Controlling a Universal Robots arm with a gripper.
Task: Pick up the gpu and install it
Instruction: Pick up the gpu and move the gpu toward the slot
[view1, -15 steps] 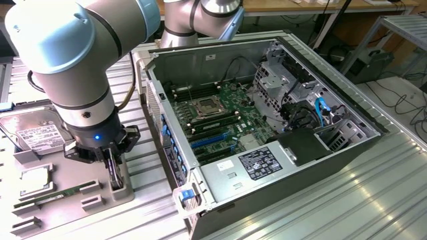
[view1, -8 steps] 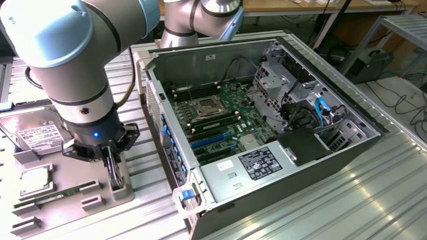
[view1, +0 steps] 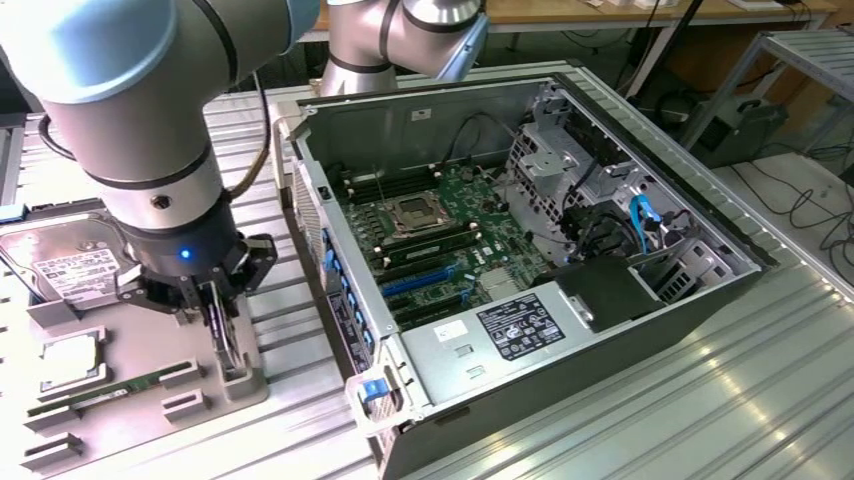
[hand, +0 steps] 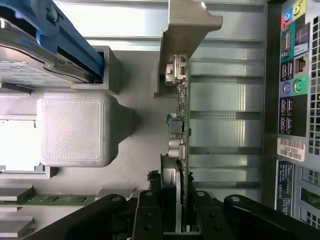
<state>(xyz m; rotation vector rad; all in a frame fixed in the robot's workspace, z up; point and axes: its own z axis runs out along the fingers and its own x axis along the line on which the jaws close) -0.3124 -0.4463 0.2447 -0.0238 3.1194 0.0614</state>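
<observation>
checking your claw (view1: 211, 312) first: it's pinched in narrow on the gpu (view1: 230, 345), with the card standing edge-on between the fingers (hand: 149, 215). in the wrist view you can see both dark fingers pressed up against its flat faces, with no gap showing on either side.

the gpu (hand: 183, 125) runs straight out from the claw (hand: 174, 200), and its pale metal end bracket (hand: 187, 25) is at the far end from the grip. from the exterior view, the card's lower edge looks to be down in its slot on the grey parts tray (view1: 147, 340) directly under the claw. i can't tell whether it's lifted clear of that slot.

the other parts on the tray:
- the silver hard drive (view1: 67, 265) with the white label lies flat, near the claw toward the exterior view's left
- the cpu (view1: 67, 360) is also on that side, a bit closer to the camera than the drive
- the green memory stick (view1: 100, 395) lies in its groove, closer to the camera than the claw is

on the claw's other side, toward the exterior view's right, the open pc case (view1: 400, 120) lies on the ribbed metal table (view1: 694, 400). its motherboard (view1: 441, 220) faces up, and the blue expansion slots (view1: 420, 280) are near the case edge closest to the claw. the wrist view catches the case's rear port panel (hand: 295, 100) just beyond the gpu, apart from it.
</observation>
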